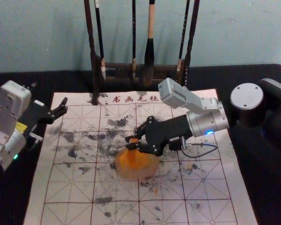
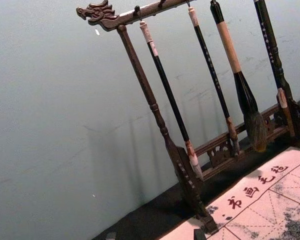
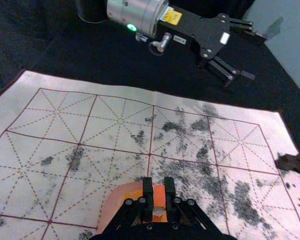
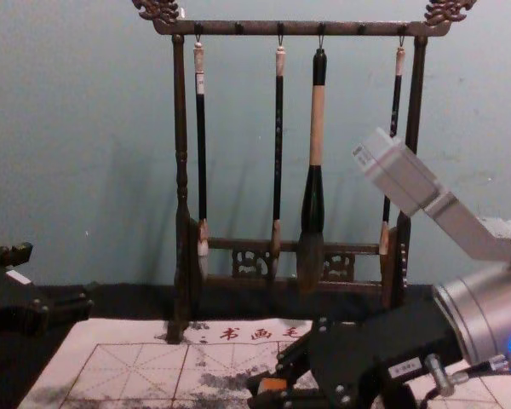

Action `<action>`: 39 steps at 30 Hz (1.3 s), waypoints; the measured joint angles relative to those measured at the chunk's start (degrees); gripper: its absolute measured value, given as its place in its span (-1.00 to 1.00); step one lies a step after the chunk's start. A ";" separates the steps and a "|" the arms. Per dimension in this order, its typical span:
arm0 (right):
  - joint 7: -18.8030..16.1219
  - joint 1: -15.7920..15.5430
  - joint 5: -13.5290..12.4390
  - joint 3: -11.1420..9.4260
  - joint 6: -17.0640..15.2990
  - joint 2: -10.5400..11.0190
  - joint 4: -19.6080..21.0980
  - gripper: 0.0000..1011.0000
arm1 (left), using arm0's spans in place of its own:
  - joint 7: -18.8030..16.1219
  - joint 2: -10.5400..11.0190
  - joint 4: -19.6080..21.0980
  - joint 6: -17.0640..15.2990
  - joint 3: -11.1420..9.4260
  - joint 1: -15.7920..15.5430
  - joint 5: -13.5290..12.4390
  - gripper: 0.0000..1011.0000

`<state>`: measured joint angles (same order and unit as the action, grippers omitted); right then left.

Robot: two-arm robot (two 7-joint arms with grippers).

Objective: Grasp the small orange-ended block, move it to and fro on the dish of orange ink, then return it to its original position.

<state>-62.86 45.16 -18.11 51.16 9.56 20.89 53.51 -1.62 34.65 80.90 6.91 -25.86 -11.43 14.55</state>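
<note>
The gridded writing mat (image 1: 210,206) spreads under the work, the brush rack (image 1: 94,70) standing at its far side. The left gripper (image 4: 60,278) waits empty near the mat's left edge, fingers spread. The right gripper (image 3: 159,187) reaches in from the right, closed around the small block. The pale dish (image 1: 136,175) of orange ink sits on the mat below it. The block (image 4: 272,385) is pinched between the fingertips above the dish's far part; whether its lower end touches the ink, I can't tell.

It should handle as something light and stiff, giving little under the squeeze. Wet ink would make it slippery, so the hold belongs high, square on two opposite faces, clear of the dipped end. Strokes want light pressure: pushing hard could twist the block or drag the dish.
</note>
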 joint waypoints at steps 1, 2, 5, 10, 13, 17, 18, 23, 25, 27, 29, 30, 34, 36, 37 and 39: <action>0.09 0.02 0.07 -0.06 -0.01 0.02 -0.04 -0.74 | 0.00 0.00 0.00 0.00 0.00 0.00 0.00 0.98; 0.15 0.03 0.13 -0.11 -0.02 0.04 -0.06 -0.74 | 0.00 0.00 0.00 0.00 0.00 0.00 0.00 0.98; 0.35 0.11 0.37 -0.30 -0.06 0.10 -0.14 -0.74 | 0.00 0.00 0.00 0.00 0.00 0.00 0.00 0.98; 0.83 0.08 0.89 -0.55 -0.11 0.63 0.23 -0.74 | 0.00 0.00 0.00 0.00 0.00 0.00 0.00 0.98; 1.11 -0.08 1.16 -0.68 -0.31 1.15 0.82 -0.74 | 0.00 0.00 0.00 0.00 0.00 0.00 0.00 0.98; 1.50 -0.39 1.38 -0.87 -0.63 1.84 1.62 -0.74 | 0.00 0.00 0.00 0.00 0.00 0.00 0.00 0.98; 1.55 -0.45 1.44 -0.92 -0.69 2.00 1.82 -0.74 | -0.01 0.00 0.00 0.00 0.00 0.00 0.00 0.98; 1.90 -1.12 1.65 -1.16 -1.10 3.18 3.33 -0.74 | 0.00 0.00 0.00 0.00 0.00 0.00 0.00 0.98; 1.95 -1.46 1.68 -1.23 -1.29 3.69 4.08 -0.74 | 0.00 0.00 0.00 0.00 0.00 0.00 0.00 0.98; 2.00 -1.69 1.70 -1.27 -1.42 4.02 4.60 -0.74 | 0.00 0.00 0.00 0.00 0.00 0.00 0.00 0.98; 2.07 -2.06 1.70 -1.36 -1.62 4.55 5.45 -0.74 | 0.00 0.00 0.00 0.00 0.00 0.00 0.00 0.98; 2.11 -2.18 1.70 -1.40 -1.68 4.73 5.73 -0.74 | 0.00 0.00 0.00 0.00 0.00 0.00 0.00 0.98; 2.30 -2.88 1.62 -1.63 -2.09 5.60 7.24 -0.74 | 0.00 0.00 0.00 0.00 0.00 0.00 0.00 0.98; 2.33 -3.08 1.56 -1.66 -2.18 5.85 7.67 -0.74 | 0.00 0.00 0.00 0.00 0.00 0.00 -0.01 0.98; 2.35 -3.28 1.49 -1.67 -2.30 6.08 8.13 -0.74 | 0.00 0.00 0.00 0.00 0.00 0.00 0.00 0.98; 2.36 -3.45 1.44 -1.67 -2.40 6.27 8.51 -0.74 | 0.00 0.00 0.00 0.00 0.00 0.00 0.00 0.98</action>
<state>-60.50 41.71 -16.67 49.49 7.15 27.16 62.01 -1.62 34.65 80.90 6.91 -25.86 -11.43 14.55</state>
